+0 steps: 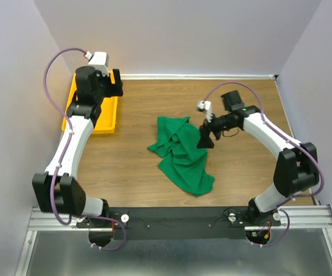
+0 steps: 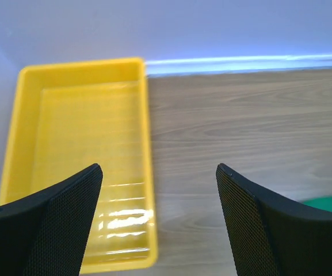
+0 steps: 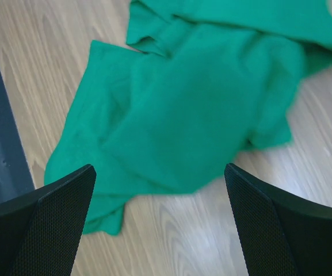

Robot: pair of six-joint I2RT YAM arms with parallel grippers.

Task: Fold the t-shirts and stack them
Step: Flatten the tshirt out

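Green t-shirt [image 1: 183, 156] apparently under right gripper [image 1: 206, 138].

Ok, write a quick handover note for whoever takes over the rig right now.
Left gripper: open, empty, above the right edge of the yellow tray.
Right gripper: open, empty, hovering over the t-shirt.
T-shirt: crumpled in a heap mid-table, outside the tray.
Done: nothing folded yet.
Left: spread it flat, fold it, stack it.

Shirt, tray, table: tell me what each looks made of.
Shirt: soft green cloth, matte, lying in limp folds. Tray: likely yellow plastic, glossy with glare on its floor. Table: wood or wood-look laminate; grain lines show.
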